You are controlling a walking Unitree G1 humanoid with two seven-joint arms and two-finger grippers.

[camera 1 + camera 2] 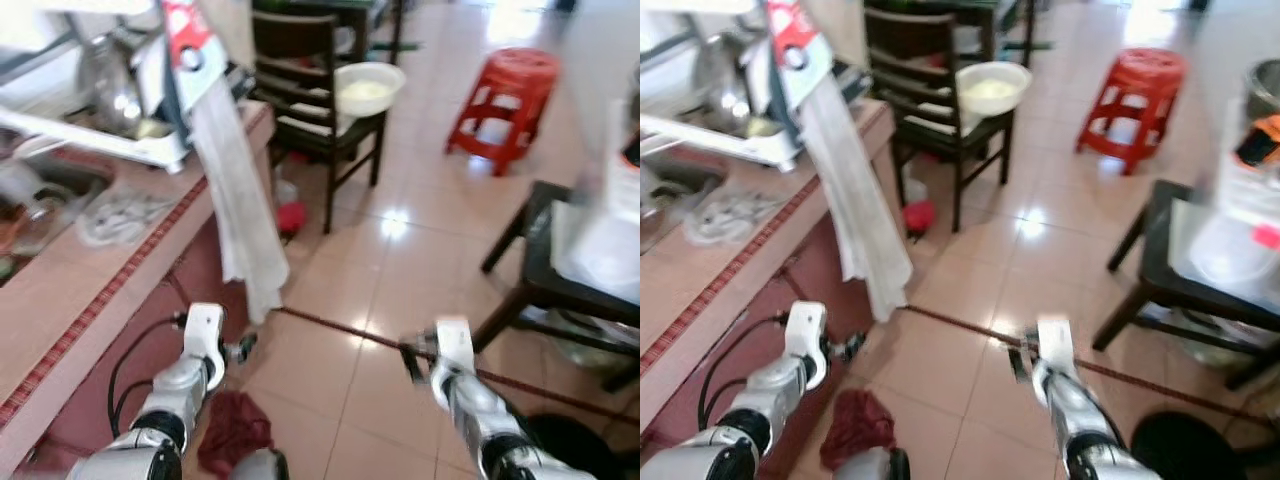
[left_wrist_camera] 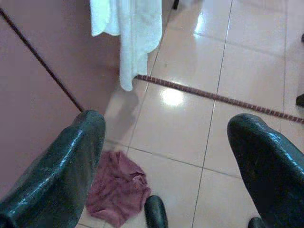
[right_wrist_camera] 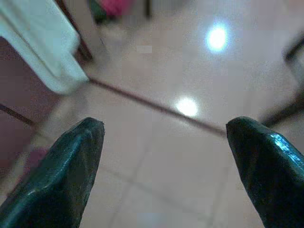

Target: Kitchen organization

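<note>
- Counter (image 1: pixel 60 300) is running along at nine o'clock, a white towel (image 1: pixel 240 200) hanging off its edge.
- Left gripper (image 2: pixel 166 156) is hovering wide open, holding nothing, over a red rag (image 2: pixel 116 187) lying on the floor.
- Right gripper (image 3: pixel 164 161) is hanging spread apart, empty, above bare tiles.
- Red stool (image 1: pixel 503 97) is standing at one o'clock.

White towel (image 1: pixel 238 190) draped off the counter edge (image 1: pixel 120 285), crumpled maroon rag (image 1: pixel 235 430) on the floor tiles below.
</note>
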